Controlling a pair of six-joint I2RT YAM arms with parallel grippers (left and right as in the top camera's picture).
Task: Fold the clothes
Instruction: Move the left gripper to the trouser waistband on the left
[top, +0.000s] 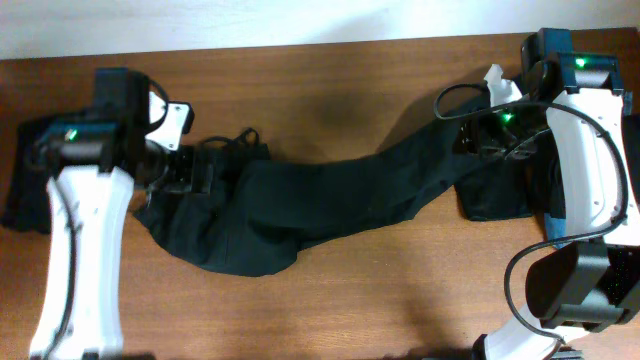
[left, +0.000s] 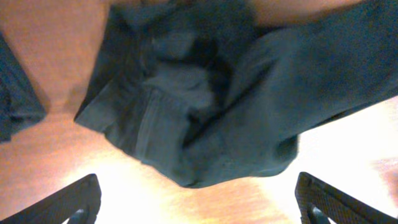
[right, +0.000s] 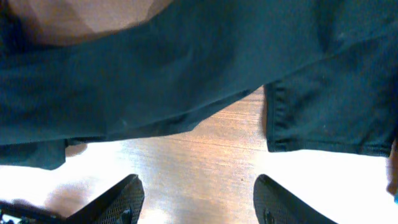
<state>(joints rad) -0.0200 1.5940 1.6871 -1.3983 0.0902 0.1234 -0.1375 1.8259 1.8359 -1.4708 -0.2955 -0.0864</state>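
The clothes show mainly as a long pair of black trousers stretched across the wooden table from left to right. In the left wrist view the bunched waist end lies just ahead of my left gripper. That gripper is wide open with only bare table between its fingers. From overhead my left gripper sits at the trousers' left end. My right gripper is open above bare wood, just short of the trouser leg. Overhead, my right gripper is at the trousers' right end.
A second dark garment lies at the far left under the left arm, also seen as the dark cloth. Another black piece with a stitched hem lies by the right arm. The white piece at the back right is part of my right gripper's mount.
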